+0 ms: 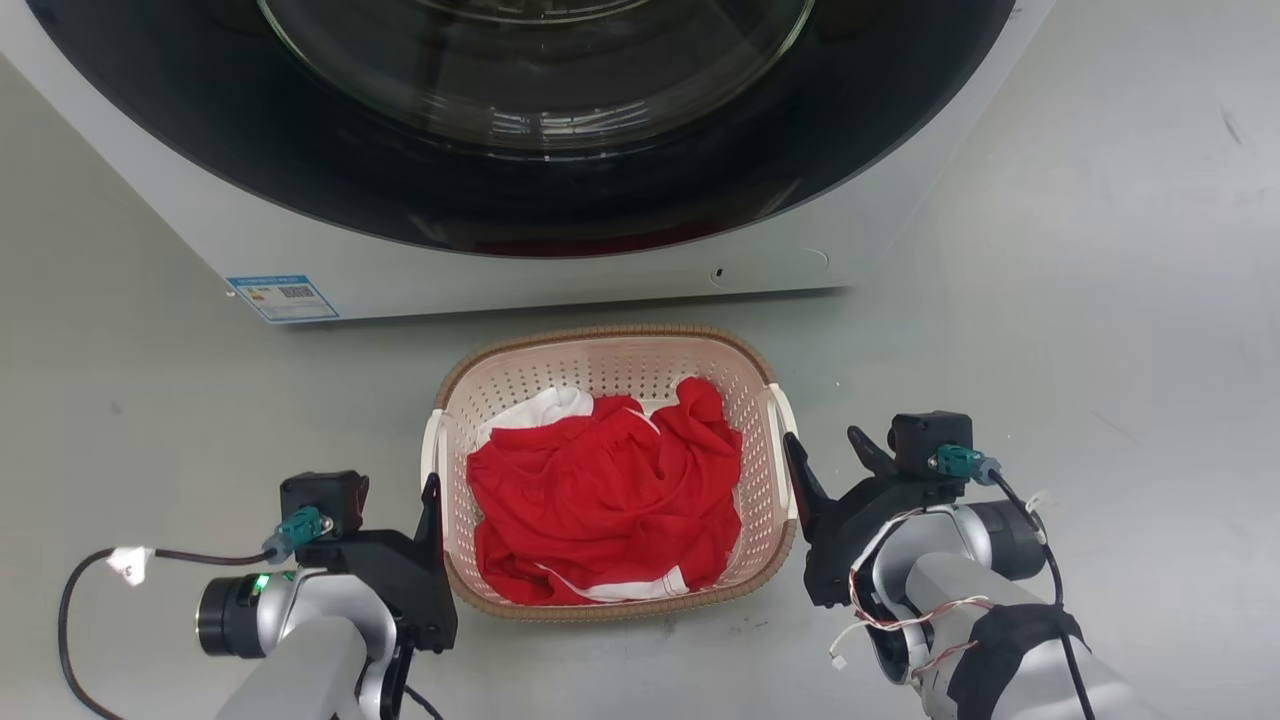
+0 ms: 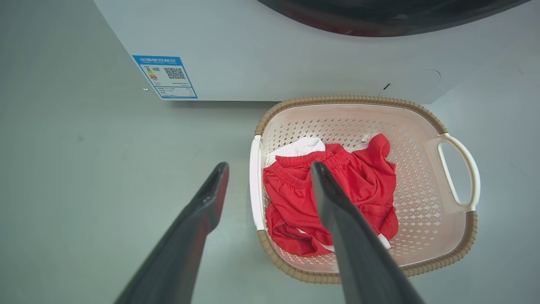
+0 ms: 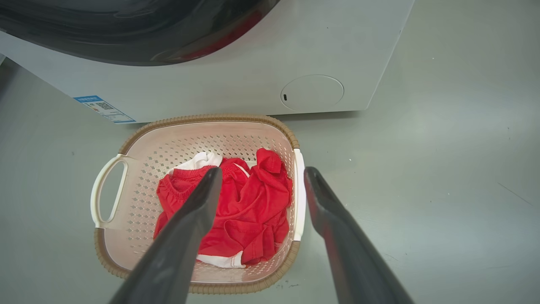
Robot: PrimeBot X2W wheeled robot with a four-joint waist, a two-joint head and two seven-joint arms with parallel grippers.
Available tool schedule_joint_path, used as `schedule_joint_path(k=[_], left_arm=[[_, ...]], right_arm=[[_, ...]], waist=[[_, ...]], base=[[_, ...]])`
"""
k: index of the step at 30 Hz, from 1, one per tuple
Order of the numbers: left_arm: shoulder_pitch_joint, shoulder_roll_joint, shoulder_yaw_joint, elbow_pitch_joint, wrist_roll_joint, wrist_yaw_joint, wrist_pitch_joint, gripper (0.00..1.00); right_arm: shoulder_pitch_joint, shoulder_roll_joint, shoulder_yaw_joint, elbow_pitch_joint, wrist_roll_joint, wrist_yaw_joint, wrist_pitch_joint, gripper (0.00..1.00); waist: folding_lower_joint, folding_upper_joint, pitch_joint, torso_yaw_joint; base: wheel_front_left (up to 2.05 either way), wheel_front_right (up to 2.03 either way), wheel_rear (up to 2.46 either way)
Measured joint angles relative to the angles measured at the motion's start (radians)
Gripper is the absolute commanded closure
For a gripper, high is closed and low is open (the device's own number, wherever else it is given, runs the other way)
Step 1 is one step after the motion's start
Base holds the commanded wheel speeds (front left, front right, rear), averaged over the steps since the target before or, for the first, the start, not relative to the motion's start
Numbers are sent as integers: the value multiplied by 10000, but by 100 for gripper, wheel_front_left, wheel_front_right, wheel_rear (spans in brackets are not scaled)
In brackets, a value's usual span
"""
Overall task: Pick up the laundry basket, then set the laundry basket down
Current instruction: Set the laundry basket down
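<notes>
In the head view the laundry basket [image 1: 610, 350] stands on the grey floor [image 1: 1100, 300], just in front of a white washing machine [image 1: 620, 275] and centred before the robot. It holds a crumpled red garment [image 1: 600, 490] over a bit of white cloth [image 1: 540, 408]. Its two white handles face sideways, so the line from handle to handle runs across the robot's front. The left pincer [image 1: 428, 510] stands at the left handle [image 1: 432, 450] and the right pincer [image 1: 835, 465] just beside the right handle [image 1: 783, 420]. Each arm is about equally near its own side. In the left wrist view that pincer is spread wide and holds nothing. One finger shows over the floor outside the basket and the other over the red garment, with the near handle lying between them. How far above the handle the tips stand cannot be told. A blue label [image 2: 165, 76] marks the machine's lower corner. In the right wrist view the right pincer is likewise wide and empty. Its fingers bracket the near handle, one over the garment and one over bare floor. The lift seems not yet begun. It likely turns on each pincer dropping onto the handle bar between its fingers and closing there, both at even height, so the basket rises level.
</notes>
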Motion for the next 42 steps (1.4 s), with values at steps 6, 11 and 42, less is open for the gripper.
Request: schedule_joint_path(k=[6, 11, 42], left_arm=[[862, 150, 222, -840, 284, 107, 0, 0], [1553, 245, 481, -1659, 671, 222, 0, 0], [6406, 570, 2734, -7095, 3145, 608, 0, 0]], right_arm=[[563, -6, -506, -334, -284, -2, 2, 0], [1084, -121, -1089, -815, -495, -29, 2, 0], [5930, -915, -4531, -5438, -4027, -293, 0, 0]], waist=[[1, 0, -608, -31], [1, -1, -1071, -32], [1, 0, -3629, 63]], base=[[0, 0, 0], [0, 0, 0], [0, 0, 0]])
